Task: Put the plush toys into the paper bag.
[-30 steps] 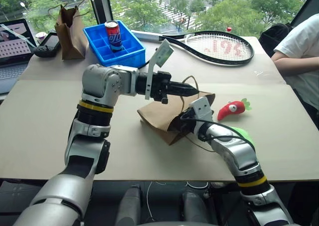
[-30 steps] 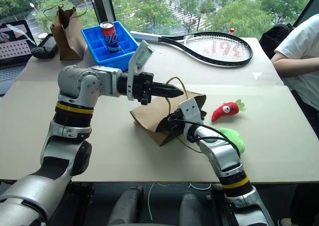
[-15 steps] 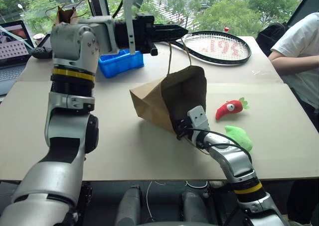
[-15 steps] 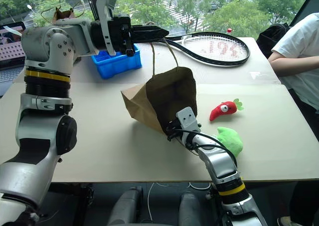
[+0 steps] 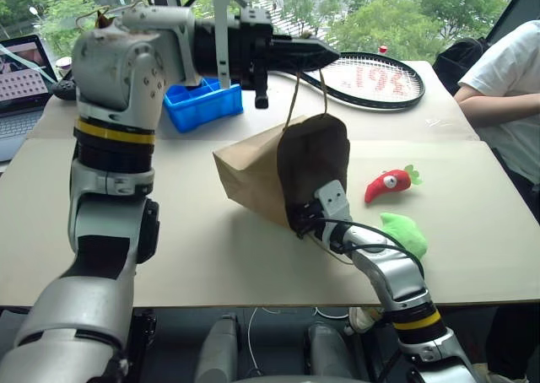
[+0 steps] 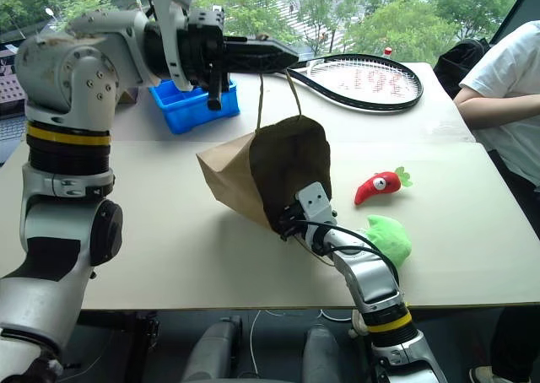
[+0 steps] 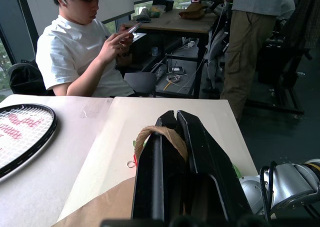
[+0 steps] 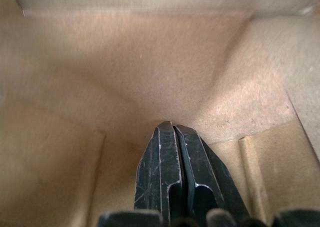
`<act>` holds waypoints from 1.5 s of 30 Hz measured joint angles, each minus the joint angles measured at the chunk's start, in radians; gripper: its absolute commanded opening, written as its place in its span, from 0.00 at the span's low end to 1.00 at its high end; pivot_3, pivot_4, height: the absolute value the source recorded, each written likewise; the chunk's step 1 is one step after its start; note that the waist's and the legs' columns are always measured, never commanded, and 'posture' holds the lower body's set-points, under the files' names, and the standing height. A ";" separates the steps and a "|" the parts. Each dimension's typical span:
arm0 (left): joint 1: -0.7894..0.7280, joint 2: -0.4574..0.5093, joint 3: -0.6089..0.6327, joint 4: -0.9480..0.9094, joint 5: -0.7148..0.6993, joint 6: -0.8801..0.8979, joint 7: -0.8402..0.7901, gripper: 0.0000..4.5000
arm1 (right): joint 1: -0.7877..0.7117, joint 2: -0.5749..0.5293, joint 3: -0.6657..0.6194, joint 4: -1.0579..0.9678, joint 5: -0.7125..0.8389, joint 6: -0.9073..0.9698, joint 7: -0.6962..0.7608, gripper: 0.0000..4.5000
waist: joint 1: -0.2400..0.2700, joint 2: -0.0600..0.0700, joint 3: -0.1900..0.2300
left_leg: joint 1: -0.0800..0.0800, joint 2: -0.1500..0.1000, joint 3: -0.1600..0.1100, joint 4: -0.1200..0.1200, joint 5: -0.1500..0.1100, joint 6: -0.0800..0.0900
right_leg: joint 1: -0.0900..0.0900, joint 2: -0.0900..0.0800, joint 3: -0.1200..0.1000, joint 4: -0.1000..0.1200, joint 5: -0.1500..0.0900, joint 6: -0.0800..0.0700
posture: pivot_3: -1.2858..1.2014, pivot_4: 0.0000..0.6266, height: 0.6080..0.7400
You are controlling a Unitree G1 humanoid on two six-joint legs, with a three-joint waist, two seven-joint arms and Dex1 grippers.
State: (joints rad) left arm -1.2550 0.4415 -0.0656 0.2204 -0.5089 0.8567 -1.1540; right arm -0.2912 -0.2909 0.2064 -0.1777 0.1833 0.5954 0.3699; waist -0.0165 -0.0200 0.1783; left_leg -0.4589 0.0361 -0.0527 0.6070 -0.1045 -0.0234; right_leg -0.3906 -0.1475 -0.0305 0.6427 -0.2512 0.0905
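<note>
Toys lie outside the bag (image 5: 253, 176), on the surface off its open mouth: the chili (image 5: 389, 183) a little apart, the green toy (image 5: 405, 234) nearer, just beside the right arm. Left gripper (image 5: 325, 52) hangs above the bag, jaws pinching a handle (image 7: 160, 135) so the mouth gapes toward both toys. Right gripper (image 8: 172, 132) sits inside the mouth, jaws pressed together and empty. That arm looks the likelier for the green toy.

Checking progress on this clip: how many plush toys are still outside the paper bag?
2. The red chili toy and the lime-green toy both lie on the table at the robot's right, beside the paper bag, near the right arm.
</note>
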 measured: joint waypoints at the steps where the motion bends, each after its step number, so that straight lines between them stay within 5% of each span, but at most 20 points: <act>1: 0.024 -0.007 -0.001 -0.011 0.000 0.002 0.015 0.00 | 0.008 0.001 -0.017 -0.014 0.012 0.006 0.003 0.02 | 0.001 0.000 0.000 | 0.000 0.000 0.000 0.000 0.000 0.000 | 0.000 0.000 0.000 0.000 0.000 0.000 | 0.52 0.24 1.00; 9: 0.081 -0.040 0.001 -0.046 -0.010 0.028 0.074 0.00 | 0.023 -0.035 -0.146 -0.229 0.148 0.111 0.046 0.52 | 0.006 0.000 0.001 | -0.001 0.000 0.000 0.000 0.000 0.000 | 0.000 0.000 0.001 -0.001 0.000 0.000 | 0.52 0.24 1.00; 15: 0.126 -0.060 -0.004 -0.045 -0.009 0.039 0.096 0.00 | 0.063 -0.150 -0.393 -0.449 0.365 0.311 0.069 0.99 | 0.011 0.001 0.001 | -0.001 0.000 0.000 0.000 0.000 0.000 | 0.000 0.000 0.001 -0.001 0.000 0.000 | 0.52 0.24 1.00; 21: 0.129 -0.072 -0.003 -0.047 -0.026 0.045 0.104 0.00 | 0.156 -0.353 -0.837 -0.463 0.465 0.466 0.021 0.99 | 0.031 0.001 0.001 | -0.001 -0.001 0.001 0.000 0.000 0.000 | 0.001 0.000 0.002 -0.004 0.000 0.000 | 0.52 0.24 1.00; 32: 0.129 -0.079 -0.025 -0.047 -0.031 0.044 0.101 0.00 | 0.342 -0.223 -0.784 -0.458 0.491 0.588 -0.083 0.99 | 0.019 0.005 0.002 | -0.001 -0.002 0.002 0.001 0.000 0.000 | 0.000 0.000 0.007 -0.003 -0.001 0.000 | 0.52 0.24 1.00; 36: 0.129 -0.084 -0.025 -0.047 -0.036 0.045 0.104 0.00 | 0.442 -0.247 -0.704 -0.461 0.455 0.594 -0.090 0.81 | 0.021 0.005 0.002 | -0.001 -0.003 0.003 0.000 0.000 0.000 | 0.000 0.000 0.008 -0.003 -0.001 0.000 | 0.52 0.24 1.00; 39: 0.131 -0.088 -0.041 -0.059 -0.041 0.048 0.101 0.00 | 0.481 -0.273 -0.704 -0.463 0.437 0.562 -0.078 0.54 | 0.026 0.005 0.002 | -0.001 -0.003 0.003 0.001 0.000 0.000 | 0.001 0.000 0.008 -0.004 -0.003 -0.003 | 0.52 0.24 1.00; 45: 0.161 -0.102 -0.069 -0.088 -0.049 0.063 0.092 0.00 | 0.514 -0.394 -0.925 -0.446 0.497 0.537 0.043 0.08 | 0.032 0.005 0.002 | -0.003 -0.007 0.004 0.002 0.000 0.000 | 0.002 0.000 0.015 -0.007 -0.006 -0.004 | 0.52 0.24 1.00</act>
State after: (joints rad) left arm -1.0937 0.3399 -0.1342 0.1319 -0.5574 0.9197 -1.0619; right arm 0.2232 -0.6850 -0.7185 -0.6241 0.6798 1.1321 0.4130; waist 0.0160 -0.0150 0.1808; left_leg -0.4615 0.0295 -0.0488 0.6090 -0.1047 -0.0234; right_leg -0.3884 -0.1473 -0.0153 0.6359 -0.2575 0.0865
